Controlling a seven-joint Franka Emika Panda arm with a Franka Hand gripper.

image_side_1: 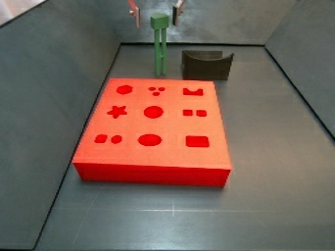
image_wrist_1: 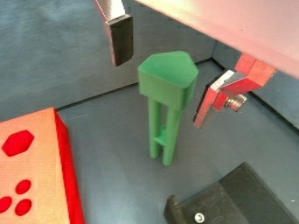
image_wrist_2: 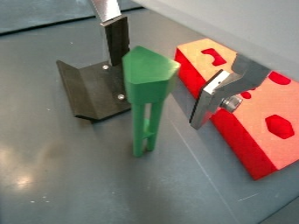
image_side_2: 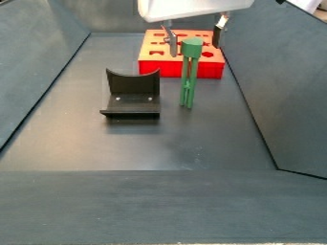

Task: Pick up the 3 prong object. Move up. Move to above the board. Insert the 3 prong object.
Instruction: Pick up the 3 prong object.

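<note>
Grey floor beside the board (image_side_1: 152,147): 3 prong object (image_wrist_2: 145,102) upright, long axis vertical, blocky top between wide-open, empty gripper (image_wrist_2: 158,70) fingers (image_wrist_1: 119,39).

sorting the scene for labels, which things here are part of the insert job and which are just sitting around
Part of the job:
- green post, upright on the floor
- red board with shaped cutouts
- gripper, open, fingers either side of the post's top, not touching

Just there:
- dark curved holder, beside the post, empty
</note>
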